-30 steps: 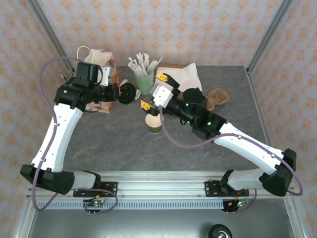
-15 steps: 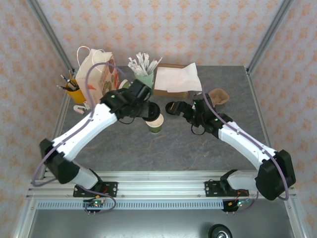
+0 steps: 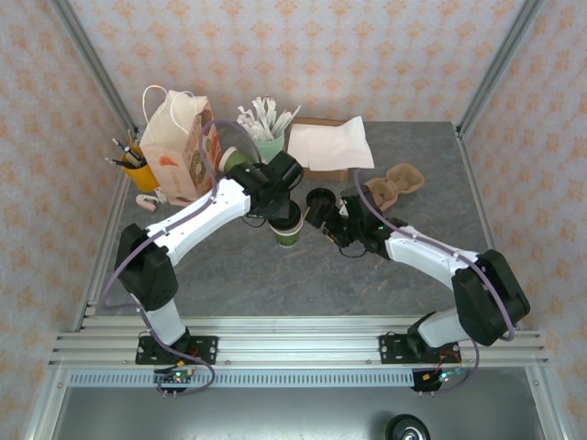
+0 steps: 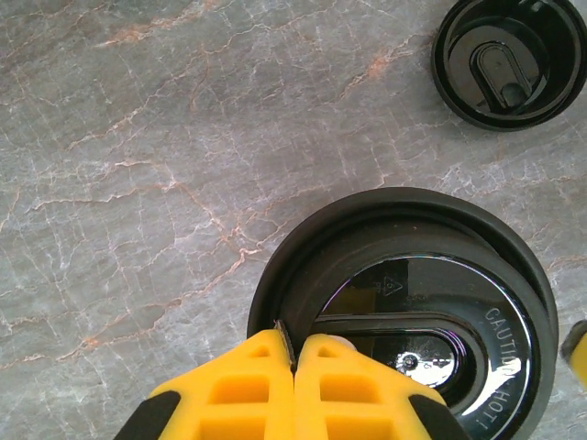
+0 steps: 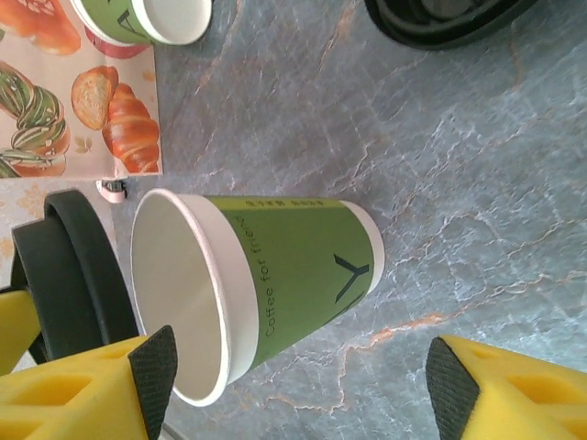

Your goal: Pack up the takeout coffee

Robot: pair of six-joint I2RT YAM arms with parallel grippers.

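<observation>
The takeout coffee's dark green paper cup (image 5: 303,266) stands on the grey table with its cream inside showing. In the top view the cup (image 3: 289,236) sits mid-table. My left gripper (image 4: 293,353) is shut on the rim of the round black lid (image 4: 413,293). It holds the lid (image 5: 78,266) just above the cup's mouth, apart from the rim. My right gripper (image 5: 303,376) is open, with one finger on each side of the cup and neither touching it. From above, my right gripper (image 3: 328,225) is just right of the cup and my left gripper (image 3: 280,211) is over it.
A second black lid (image 3: 320,202) lies upside down right of the cup. At the back stand a printed paper bag (image 3: 179,147), a lidless green cup (image 3: 234,158), a paler cup of wrapped sticks (image 3: 266,137), a napkin box (image 3: 326,147) and a pulp cup carrier (image 3: 396,183).
My left arm swung from beside the paper bag to over the cup, carrying the lid. My right gripper came down from high above the table and now sits low at the cup's right side.
</observation>
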